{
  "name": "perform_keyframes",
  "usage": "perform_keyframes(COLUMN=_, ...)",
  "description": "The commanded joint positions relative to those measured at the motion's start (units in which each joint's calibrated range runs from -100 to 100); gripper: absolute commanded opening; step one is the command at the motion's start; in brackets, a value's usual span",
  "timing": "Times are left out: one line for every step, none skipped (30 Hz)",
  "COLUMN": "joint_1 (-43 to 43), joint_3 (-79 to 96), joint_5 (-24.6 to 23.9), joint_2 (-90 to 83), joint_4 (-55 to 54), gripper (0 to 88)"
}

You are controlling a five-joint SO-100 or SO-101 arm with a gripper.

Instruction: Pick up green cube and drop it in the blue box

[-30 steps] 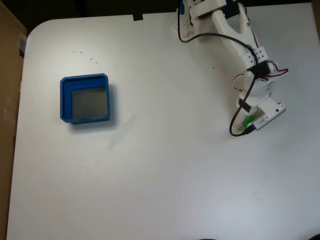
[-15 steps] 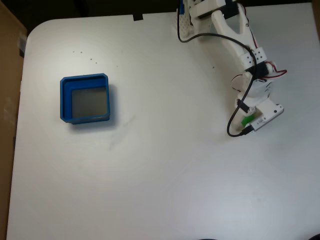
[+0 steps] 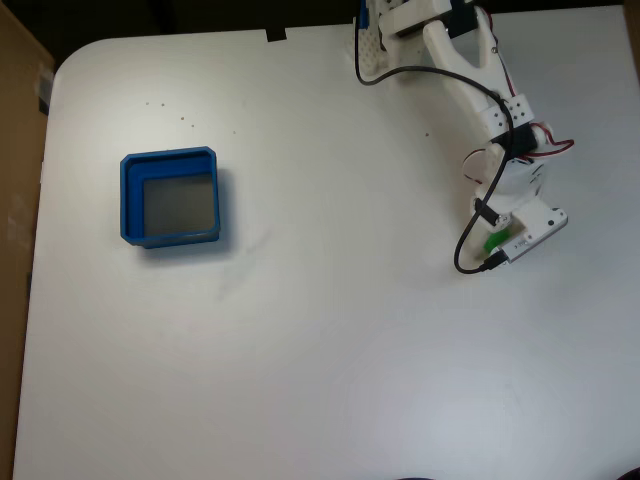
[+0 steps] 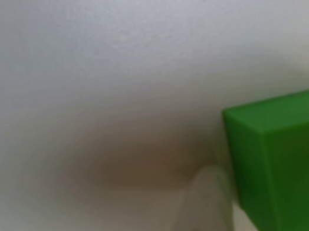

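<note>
Bare table [image 3: 330, 330] between pincer [image 3: 496, 240] and blue box [image 3: 171, 197]

white table [image 3: 320, 350], blue box [image 3: 128, 200] resting on it

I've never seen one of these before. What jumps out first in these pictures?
In the fixed view, the blue box stands out alone at the table's left, far from the white arm at upper right. A speck of green cube peeks from under the arm's tip, and in the other view it looms large at lower right.

White table [image 3: 300, 350] with rounded corner, brown surface at its left edge [image 3: 15, 150], dark strip beyond the top edge, even light.
</note>
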Motion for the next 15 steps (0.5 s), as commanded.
perform_keyframes(joint_1=0.6, joint_3=-3.2, joint_5=0.0, joint_2=-3.2, joint_4=0.2, gripper=11.6)
perform_keyframes(joint_1=0.6, joint_3=-3.2, joint_5=0.0, joint_2=-3.4, joint_4=0.2, gripper=8.8)
perform_keyframes(joint_1=0.6, joint_3=-3.2, joint_5=0.0, joint_2=-3.4, joint_4=0.2, gripper=6.1)
perform_keyframes(joint_1=0.6, joint_3=-3.2, joint_5=0.0, joint_2=-3.4, joint_4=0.2, gripper=3.7)
perform_keyframes(joint_1=0.6, joint_3=-3.2, joint_5=0.0, joint_2=-3.4, joint_4=0.1, gripper=2.4)
perform_keyframes(joint_1=0.6, joint_3=-3.2, joint_5=0.0, joint_2=-3.3, joint_4=0.0, gripper=0.9)
perform_keyframes(joint_1=0.6, joint_3=-3.2, joint_5=0.0, joint_2=-3.3, joint_4=0.0, gripper=0.3)
perform_keyframes(joint_1=0.6, joint_3=-3.2, joint_5=0.0, joint_2=-3.3, joint_4=0.0, gripper=0.3)
perform_keyframes(joint_1=0.6, joint_3=-3.2, joint_5=0.0, joint_2=-3.3, joint_4=0.0, gripper=0.5)
perform_keyframes(joint_1=0.6, joint_3=-3.2, joint_5=0.0, joint_2=-3.3, joint_4=0.0, gripper=0.5)
perform_keyframes(joint_1=0.6, joint_3=-3.2, joint_5=0.0, joint_2=-3.3, joint_4=0.1, gripper=0.5)
perform_keyframes(joint_1=0.6, joint_3=-3.2, joint_5=0.0, joint_2=-3.4, joint_4=0.1, gripper=0.5)
perform_keyframes(joint_1=0.6, joint_3=-3.4, joint_5=0.0, joint_2=-3.5, joint_4=0.2, gripper=0.5)
perform_keyframes(joint_1=0.6, joint_3=-3.4, joint_5=0.0, joint_2=-3.7, joint_4=0.2, gripper=0.5)
perform_keyframes(joint_1=0.6, joint_3=-3.4, joint_5=0.0, joint_2=-4.4, joint_4=0.2, gripper=0.5)
